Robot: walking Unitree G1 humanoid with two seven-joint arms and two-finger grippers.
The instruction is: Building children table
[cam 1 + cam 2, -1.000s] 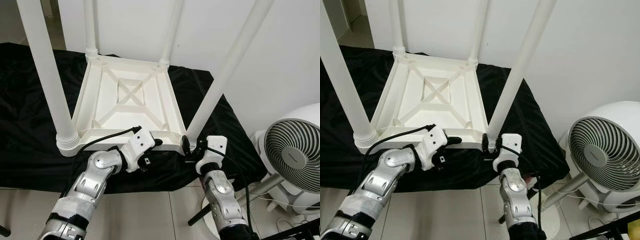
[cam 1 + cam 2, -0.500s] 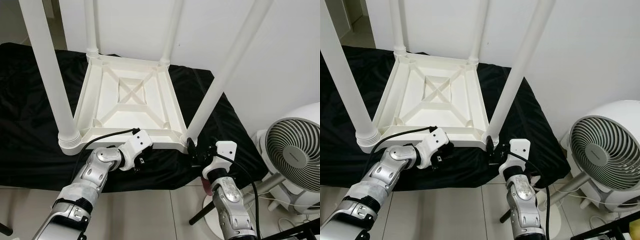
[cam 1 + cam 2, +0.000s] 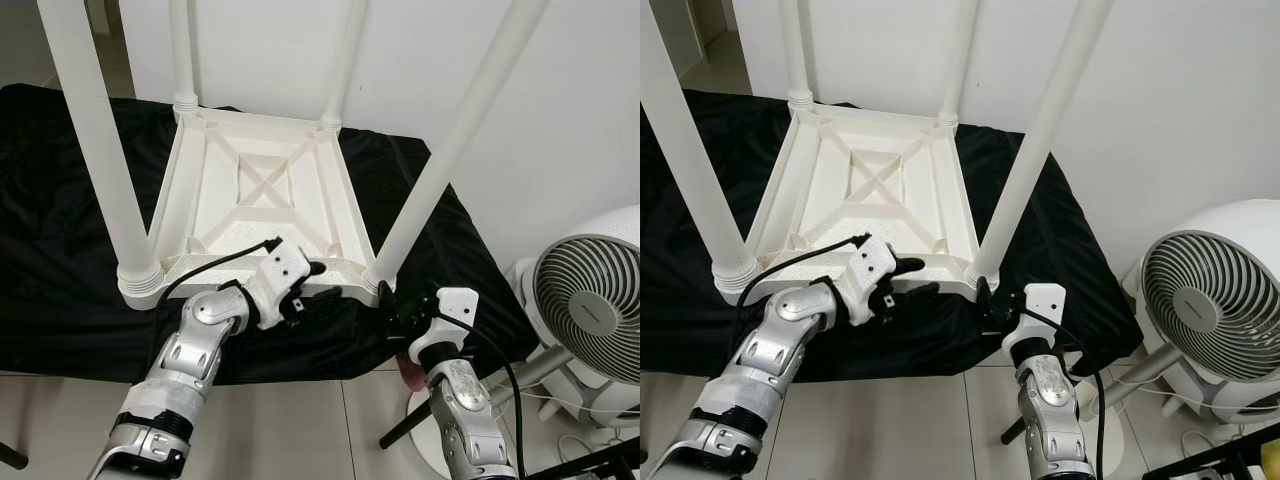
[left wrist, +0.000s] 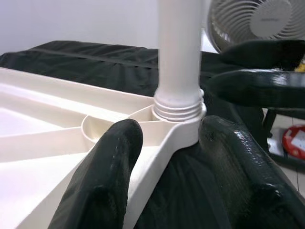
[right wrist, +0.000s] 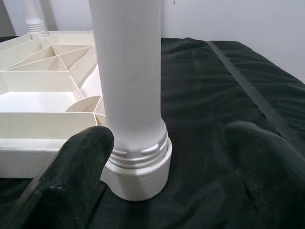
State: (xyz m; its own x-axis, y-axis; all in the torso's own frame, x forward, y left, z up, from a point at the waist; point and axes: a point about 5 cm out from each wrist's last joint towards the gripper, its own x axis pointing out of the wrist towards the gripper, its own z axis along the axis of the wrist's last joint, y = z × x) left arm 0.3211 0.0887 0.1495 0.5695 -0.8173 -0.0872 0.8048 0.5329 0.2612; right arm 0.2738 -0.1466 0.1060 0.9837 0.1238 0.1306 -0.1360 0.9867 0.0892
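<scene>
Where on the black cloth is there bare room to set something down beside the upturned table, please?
The widest bare patch of black cloth lies left of the upturned table; a narrower strip runs between its right edge and the white wall. The near edge is crowded: the left gripper straddles the rim and the right gripper sits at the near right leg.

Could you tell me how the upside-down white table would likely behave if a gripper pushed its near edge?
The table looks like thin ribbed plastic, so probably light. On the black cloth it may slide. Its tall legs could make it tip.
</scene>
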